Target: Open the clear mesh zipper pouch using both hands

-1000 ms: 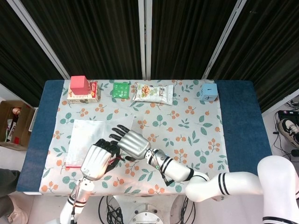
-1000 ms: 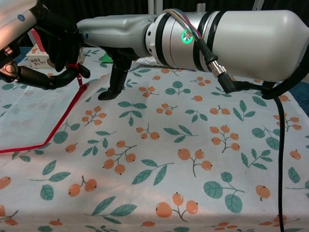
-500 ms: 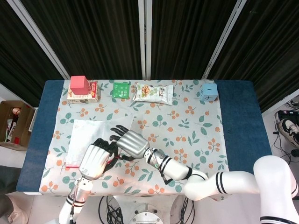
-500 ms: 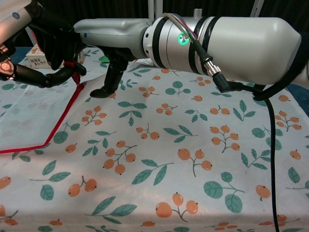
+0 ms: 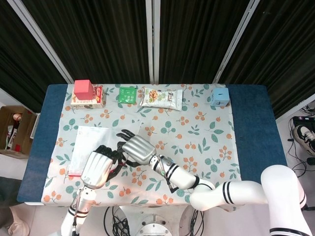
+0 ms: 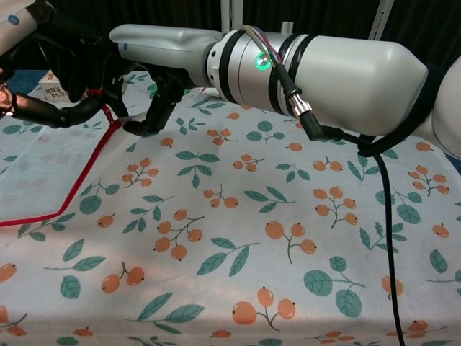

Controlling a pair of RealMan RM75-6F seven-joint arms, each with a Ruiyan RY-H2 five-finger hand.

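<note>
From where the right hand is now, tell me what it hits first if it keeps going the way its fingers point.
The right hand points left, toward the left hand. It would probably first meet the clear mesh pouch at its red zipper edge, and the left hand's fingers there. Depth is unclear, so which comes first is uncertain.

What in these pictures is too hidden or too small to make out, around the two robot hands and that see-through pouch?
- Zipper pull of the clear mesh pouch with red edging: head view, covered by the left robot hand and right robot hand.
- Pouch's far side: chest view, cut off by the left edge.
- Whether either hand grips the zipper: chest view, dark fingers overlap.
- Print on the green packet: head view, too small.
</note>
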